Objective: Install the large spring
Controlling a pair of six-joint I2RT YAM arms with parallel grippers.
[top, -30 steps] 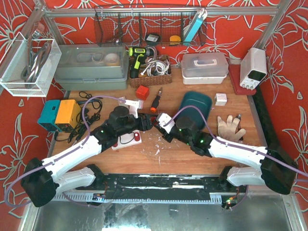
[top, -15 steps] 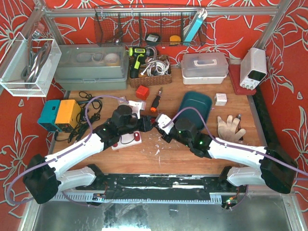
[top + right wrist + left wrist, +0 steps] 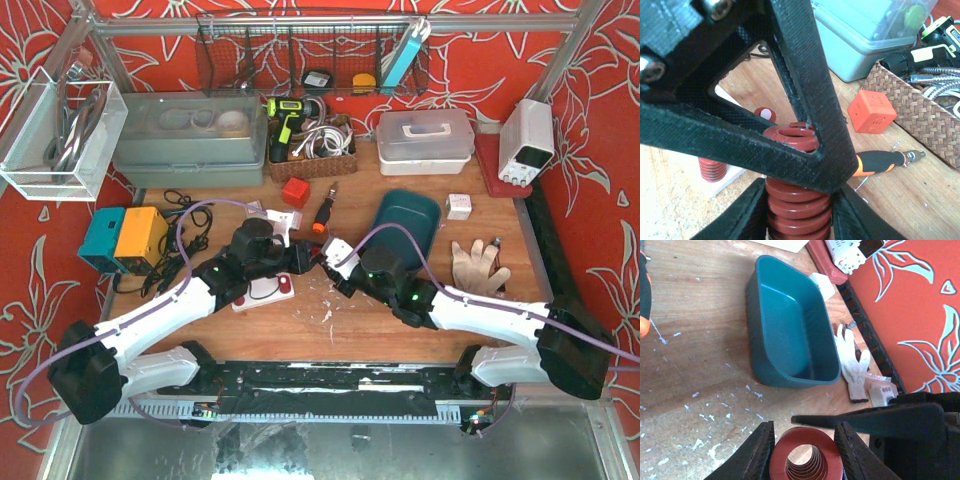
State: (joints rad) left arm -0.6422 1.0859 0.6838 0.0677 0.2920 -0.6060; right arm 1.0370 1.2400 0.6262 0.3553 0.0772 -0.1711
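While pinched, large spring [image 3: 797, 207] inside left gripper [image 3: 804, 432] and right gripper [image 3: 799, 192]

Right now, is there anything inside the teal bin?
No, the bin shows only its bare floor and walls in the left wrist view.

Your left tool [image 3: 805, 432] has both fingers snug against the large spring [image 3: 806, 462], which you see end-on. Past it on the tabletop [image 3: 690, 340] sit a teal bin [image 3: 790, 335] and a white glove [image 3: 852, 365].
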